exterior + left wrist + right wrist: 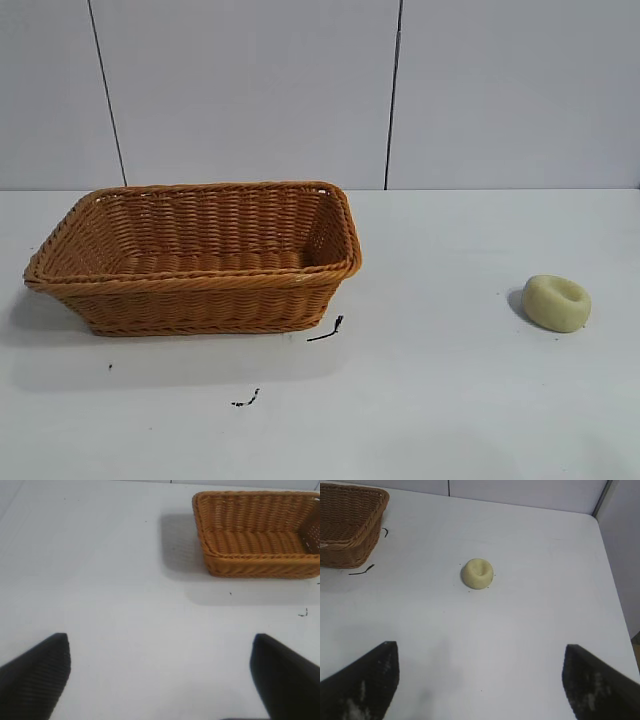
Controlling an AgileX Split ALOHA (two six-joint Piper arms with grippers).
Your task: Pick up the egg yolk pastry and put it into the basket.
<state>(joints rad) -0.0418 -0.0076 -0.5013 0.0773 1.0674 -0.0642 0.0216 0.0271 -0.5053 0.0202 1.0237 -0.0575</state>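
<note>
The egg yolk pastry, a small pale yellow-green dome with a dimple on top, lies on the white table at the right; it also shows in the right wrist view. The orange-brown woven basket stands at the left with nothing in it, and shows in the left wrist view and partly in the right wrist view. My right gripper is open and empty, well short of the pastry. My left gripper is open and empty, away from the basket. Neither arm shows in the exterior view.
Small dark scraps lie on the table in front of the basket, with another nearer the front. The table's right edge runs well past the pastry. A grey panelled wall stands behind.
</note>
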